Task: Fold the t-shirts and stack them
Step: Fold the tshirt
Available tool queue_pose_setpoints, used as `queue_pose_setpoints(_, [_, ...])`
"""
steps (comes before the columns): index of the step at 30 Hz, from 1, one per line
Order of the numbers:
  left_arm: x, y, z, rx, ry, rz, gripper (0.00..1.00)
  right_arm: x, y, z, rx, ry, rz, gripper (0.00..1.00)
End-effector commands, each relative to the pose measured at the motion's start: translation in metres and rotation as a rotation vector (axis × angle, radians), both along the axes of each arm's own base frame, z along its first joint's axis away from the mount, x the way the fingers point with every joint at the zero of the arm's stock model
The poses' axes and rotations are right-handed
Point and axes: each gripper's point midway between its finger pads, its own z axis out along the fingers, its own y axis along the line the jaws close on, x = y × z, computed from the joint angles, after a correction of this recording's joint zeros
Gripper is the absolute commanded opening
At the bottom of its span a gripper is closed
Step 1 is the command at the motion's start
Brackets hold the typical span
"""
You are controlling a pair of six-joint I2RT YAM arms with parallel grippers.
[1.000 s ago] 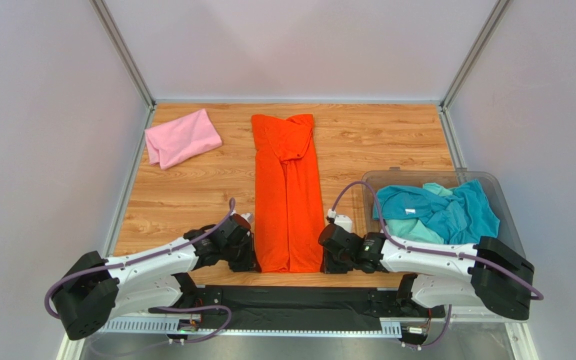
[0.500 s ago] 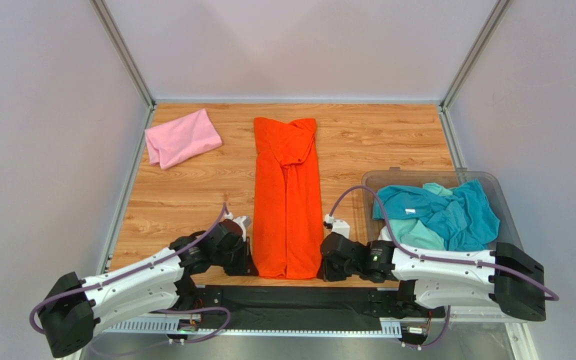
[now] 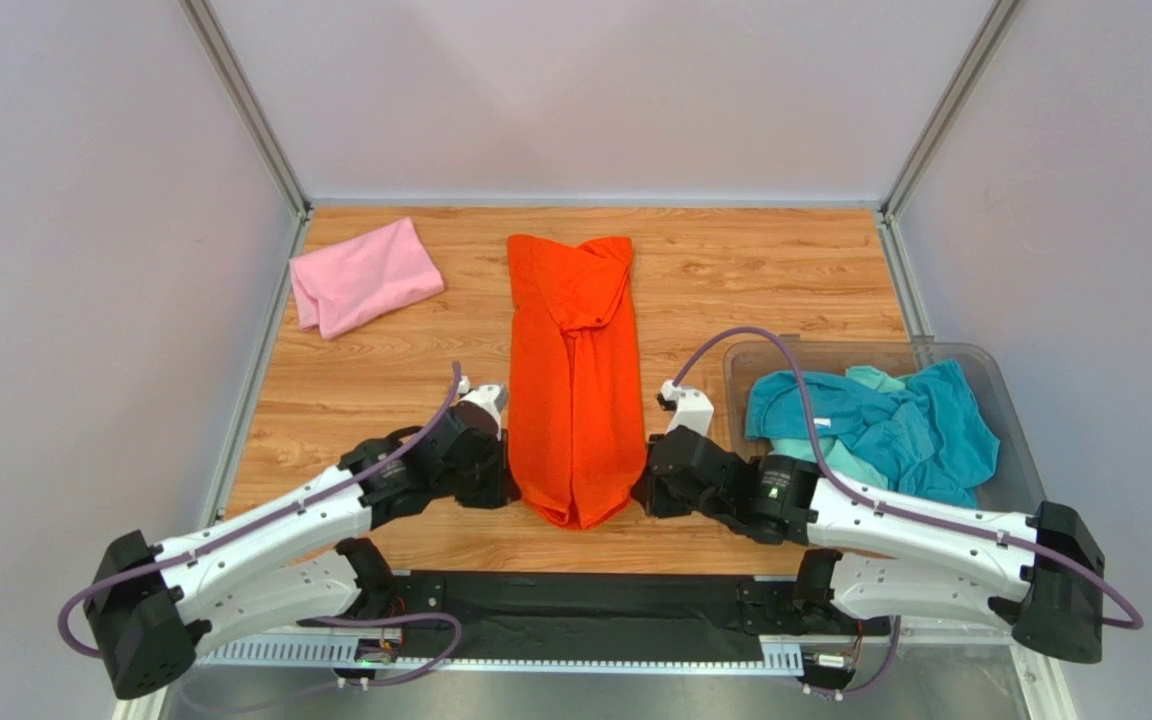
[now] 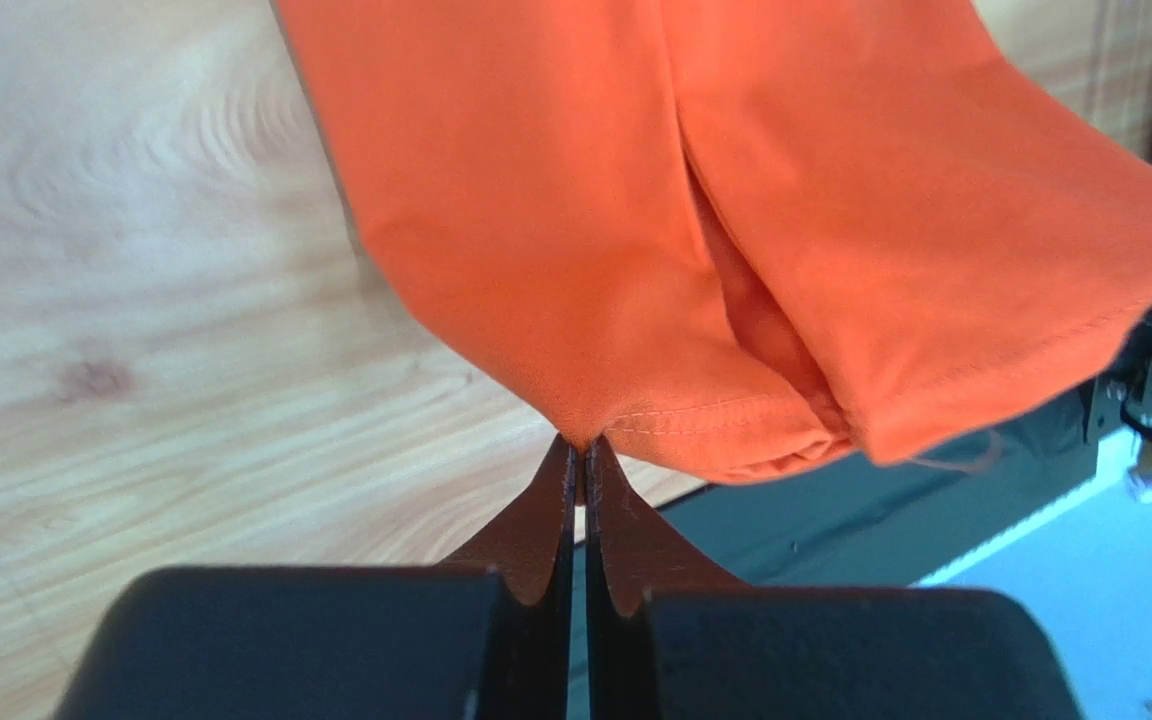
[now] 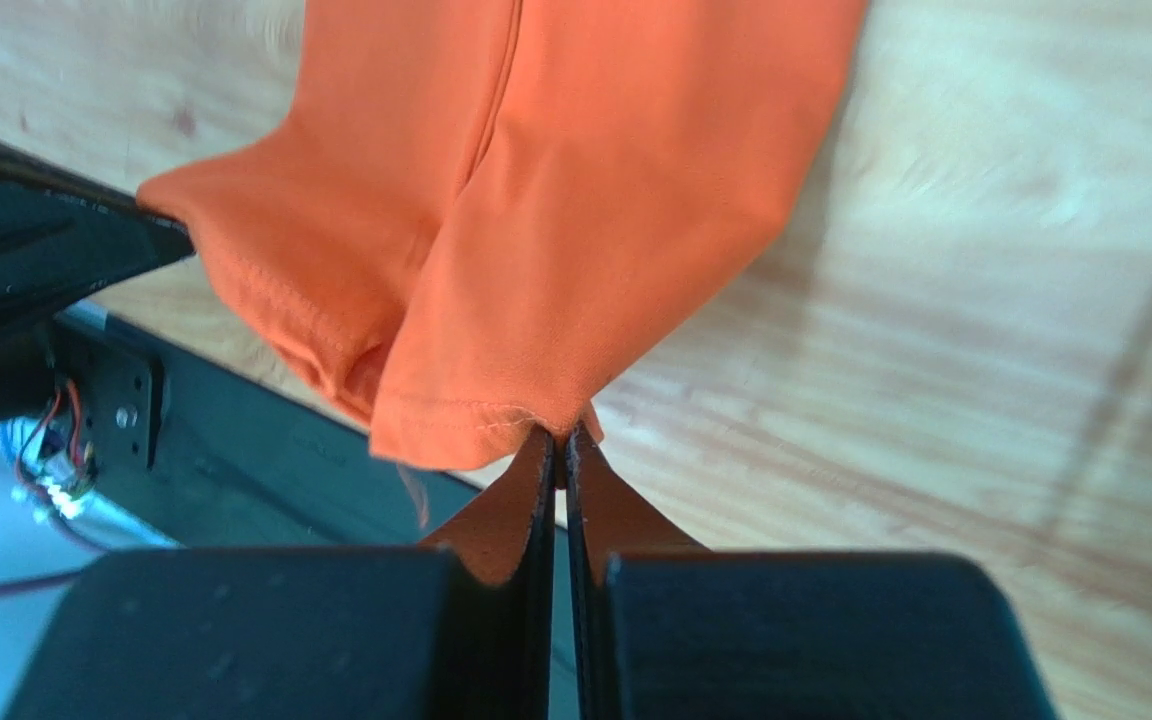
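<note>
The orange t-shirt lies as a long narrow strip down the middle of the table. Its near hem is lifted off the table. My left gripper is shut on the hem's left corner. My right gripper is shut on the hem's right corner. The lifted hem sags between them. A folded pink t-shirt lies at the far left. Teal and mint t-shirts are heaped in the bin at the right.
The clear plastic bin stands at the right edge, beside my right arm. A black strip runs along the near table edge under the arms. Metal frame posts stand at the far corners.
Both grippers have lifted the near hem of the orange t-shirt and carried it away from the table's near edge. The hem now hangs narrower between them.
</note>
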Motion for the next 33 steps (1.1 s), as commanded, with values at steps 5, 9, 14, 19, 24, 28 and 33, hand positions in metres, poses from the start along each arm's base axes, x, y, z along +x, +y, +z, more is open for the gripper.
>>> queue_pose_setpoints(5, [0.056,0.0,0.043,0.164,-0.173,0.069,0.0,0.064,0.005,0.053,0.0,-0.179,-0.026,0.0])
queue_pose_setpoints(9, [0.085,0.001,0.058,0.204,-0.209,0.13,0.0,0.094,0.014,0.069,0.033,-0.205,-0.01,0.0])
queue_pose_setpoints(14, [0.13,0.002,0.075,0.204,-0.244,0.172,0.0,0.136,0.015,0.078,0.019,-0.228,-0.029,0.0])
queue_pose_setpoints(19, [0.173,-0.004,0.086,0.176,-0.26,0.182,0.0,0.177,0.018,0.087,0.03,-0.246,-0.05,0.0])
queue_pose_setpoints(24, [0.212,-0.006,0.076,0.169,-0.23,0.164,0.0,0.208,0.022,0.082,0.013,-0.236,-0.061,0.0])
queue_pose_setpoints(28, [0.242,-0.001,0.07,0.185,-0.226,0.182,0.0,0.236,0.021,0.082,0.031,-0.231,-0.102,0.0])
queue_pose_setpoints(33, [0.266,0.001,0.051,0.17,-0.18,0.199,0.0,0.264,0.019,0.062,0.011,-0.191,-0.115,0.0])
